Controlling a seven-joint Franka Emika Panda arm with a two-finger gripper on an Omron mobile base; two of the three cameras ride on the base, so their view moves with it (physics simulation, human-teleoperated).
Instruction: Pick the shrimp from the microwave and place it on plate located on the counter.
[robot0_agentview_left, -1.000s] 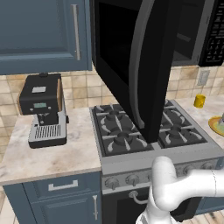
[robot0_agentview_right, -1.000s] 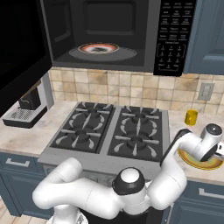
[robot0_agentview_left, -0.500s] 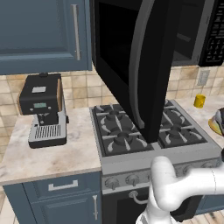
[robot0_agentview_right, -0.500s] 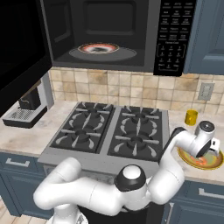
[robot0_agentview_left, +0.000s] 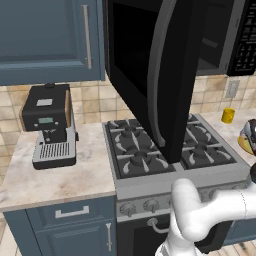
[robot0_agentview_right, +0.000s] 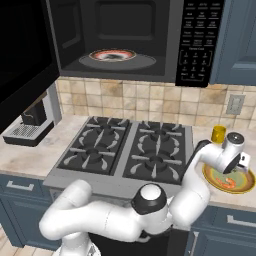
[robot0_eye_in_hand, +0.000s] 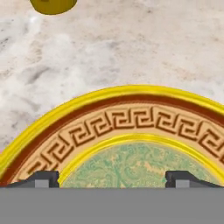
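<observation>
A grey-and-black gas stovetop (robot0_agentview_right: 127, 150) is seen in the middle. Left of the stovetop, a black coffee machine (robot0_agentview_left: 50, 125) is set against the tiled wall (robot0_agentview_right: 150, 102). Right of the stovetop, a small yellow cylinder (robot0_agentview_right: 218, 134) is placed upright.

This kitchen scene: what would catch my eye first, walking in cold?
Probably the big black microwave above the stovetop, its door swung wide open. Next, the white arm bending right, its open gripper over a yellow-rimmed plate on the counter, where a shrimp lies.
</observation>
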